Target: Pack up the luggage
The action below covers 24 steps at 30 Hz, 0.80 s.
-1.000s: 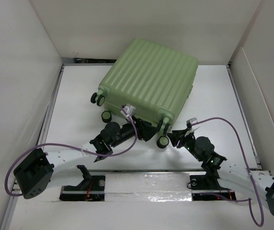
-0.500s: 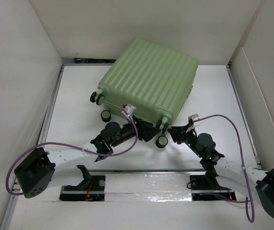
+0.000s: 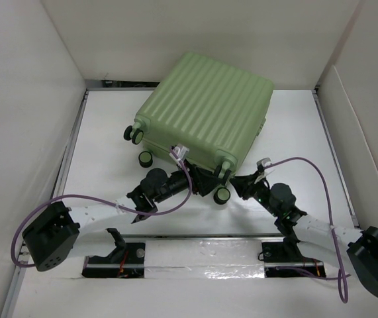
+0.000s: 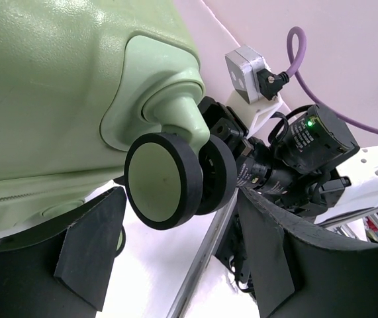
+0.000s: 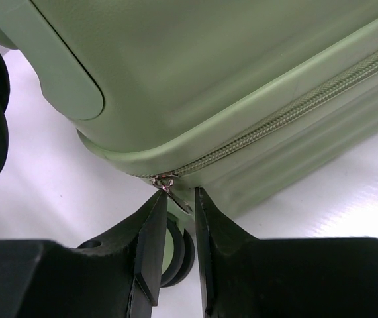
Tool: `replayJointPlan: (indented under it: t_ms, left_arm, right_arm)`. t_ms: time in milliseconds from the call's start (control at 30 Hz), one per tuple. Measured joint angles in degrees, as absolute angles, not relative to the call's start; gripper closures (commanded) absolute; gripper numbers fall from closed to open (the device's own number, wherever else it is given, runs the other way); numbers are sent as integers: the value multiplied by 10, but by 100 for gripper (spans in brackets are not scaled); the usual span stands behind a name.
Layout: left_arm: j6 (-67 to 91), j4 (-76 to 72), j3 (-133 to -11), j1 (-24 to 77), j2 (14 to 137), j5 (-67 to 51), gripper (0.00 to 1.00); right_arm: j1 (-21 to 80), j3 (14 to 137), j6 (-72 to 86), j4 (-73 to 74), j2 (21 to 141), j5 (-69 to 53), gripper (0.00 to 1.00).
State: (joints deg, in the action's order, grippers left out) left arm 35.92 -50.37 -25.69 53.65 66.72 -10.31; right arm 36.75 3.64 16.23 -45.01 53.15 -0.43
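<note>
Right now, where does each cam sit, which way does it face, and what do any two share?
Top external: above and behind the bases, looking down on table, luggage and both arms; left gripper and right gripper at its wheeled end.
Left wrist: faces a wheel up close; own fingers either side, right arm behind.
Right wrist: low by the luggage, faces the zipper pull at its own fingertips.
Shared: top and left wrist both show that wheel.

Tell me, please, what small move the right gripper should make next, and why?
Probably close the right gripper fully on the zipper pull: the tab hangs in the narrow gap between its fingers at the corner of the luggage, and the jaws do not yet pinch it.
</note>
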Motion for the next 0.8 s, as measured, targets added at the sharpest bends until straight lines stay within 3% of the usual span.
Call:
replayJointPlan:
  t_ms: [167, 400, 633, 800]
  left_arm:
    - [361, -509, -257, 536, 678, -106, 36]
    - [364, -512, -257, 536, 687, -112, 39]
    - [365, -516, -264, 536, 701, -126, 43]
    - [366, -502, -305, 538, 735, -151, 46]
  right_arm:
    - [368, 37, 161, -451, 536, -5, 76]
    - [371, 38, 161, -477, 568, -20, 100]
    - [385, 31, 163, -460, 530, 0, 100]
    - [440, 26, 168, -380, 447, 93, 100]
